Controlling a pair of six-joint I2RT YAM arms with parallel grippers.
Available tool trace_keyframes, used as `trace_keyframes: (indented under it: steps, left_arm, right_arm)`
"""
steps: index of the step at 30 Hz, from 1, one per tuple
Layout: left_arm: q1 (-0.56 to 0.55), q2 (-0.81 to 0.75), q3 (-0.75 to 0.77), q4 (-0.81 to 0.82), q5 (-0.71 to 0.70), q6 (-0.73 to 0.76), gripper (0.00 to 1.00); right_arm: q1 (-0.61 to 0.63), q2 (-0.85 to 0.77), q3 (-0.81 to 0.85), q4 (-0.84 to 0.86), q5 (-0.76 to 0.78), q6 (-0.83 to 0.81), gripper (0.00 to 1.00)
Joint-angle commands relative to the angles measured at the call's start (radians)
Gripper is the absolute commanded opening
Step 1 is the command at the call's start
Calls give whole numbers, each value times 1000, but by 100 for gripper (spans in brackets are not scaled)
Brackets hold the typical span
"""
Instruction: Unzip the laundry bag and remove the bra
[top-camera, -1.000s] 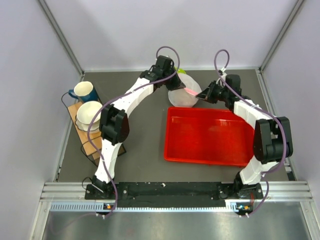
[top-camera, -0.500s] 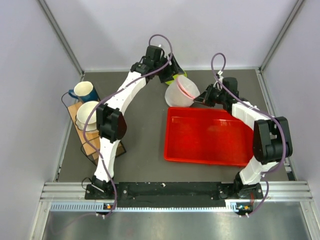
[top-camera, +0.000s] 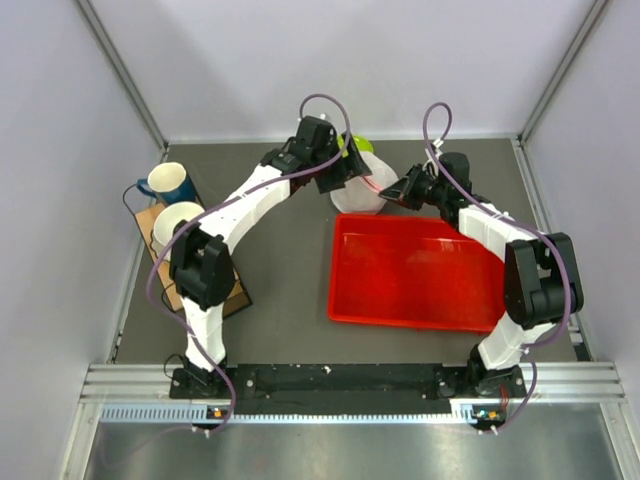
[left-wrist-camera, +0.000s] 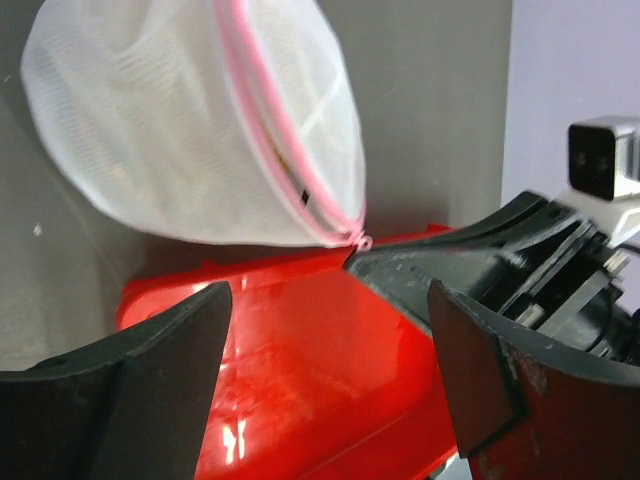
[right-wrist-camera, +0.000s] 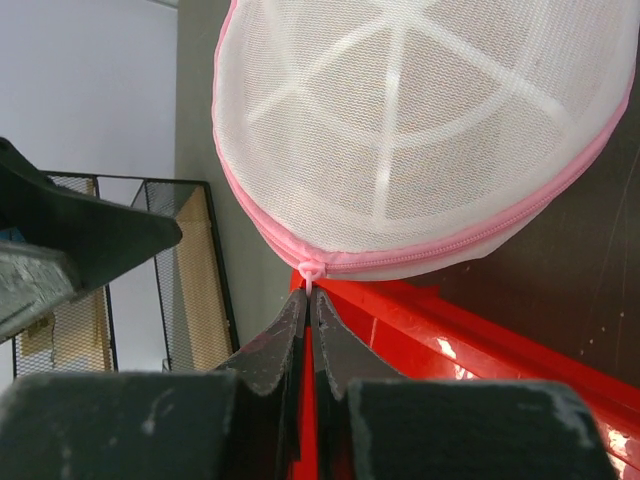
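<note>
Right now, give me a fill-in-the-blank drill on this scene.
The laundry bag has a ____ zipper.
The right end effector pinches the zipper pull near the ____ tray.
The left end effector is ____, holding nothing.
Missing words: pink, red, open.

Robot lab test cell. Plain pale walls (top-camera: 330, 60) with metal corner posts (top-camera: 120, 70) enclose a dark table (top-camera: 280, 260) on the left, far and right. Two cabled arms (top-camera: 250, 195) are bolted to an aluminium rail (top-camera: 350, 385) at its near edge.
</note>
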Motion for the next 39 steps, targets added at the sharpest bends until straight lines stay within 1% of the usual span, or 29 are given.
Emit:
trace_keyframes:
  steps: [1, 5, 8, 12, 13, 15, 17, 18, 19, 23, 24, 28, 30, 37, 39]
  left_arm:
    - [-17, 78, 135, 44, 17, -22, 85]
    - [-23, 176, 224, 29, 34, -39, 84]
    - [-26, 230, 287, 17, 23, -42, 82]
    - [-26, 259, 323, 4, 22, -48, 73]
    - [-26, 259, 321, 3, 17, -43, 66]
    - [-26, 254, 321, 1, 14, -36, 59]
    - [-25, 247, 320, 0, 2, -20, 35]
    - [-25, 245, 321, 0, 2, -14, 19]
    - [-22, 241, 321, -5, 8, -5, 0]
    - [14, 215, 318, -9, 37, 44, 0]
    - [24, 208, 320, -14, 43, 58, 0]
    - [77, 204, 326, -17, 100, 96, 0]
    - [94, 214, 341, -25, 118, 102, 0]
    - [98, 241, 370, -25, 131, 102, 0]
    - [101, 248, 395, -19, 137, 99, 0]
  right_arm:
    - [9, -38, 54, 28, 4, -14, 0]
    - [9, -45, 56, 11, -4, -34, 0]
    - [9, -48, 50, 8, 2, -38, 0]
    - [8, -50, 43, 10, 4, -41, 0]
    - [9, -48, 43, 5, 2, -47, 0]
    - [9, -47, 43, 2, 2, -53, 0]
    - [9, -45, 43, -3, 2, -60, 0]
    - [9, -42, 43, -4, 1, -64, 0]
    - [9, -42, 43, -7, 2, -67, 0]
    - [-24, -47, 33, -45, 16, -112, 0]
    - [-53, -52, 25, -52, 24, -119, 0]
    - [-104, -62, -4, -90, 62, -208, 0]
    - [-112, -61, -10, -98, 61, -227, 0]
    - [-107, -76, -16, -104, 50, -237, 0]
    - [-106, -81, -18, -98, 45, -219, 0]
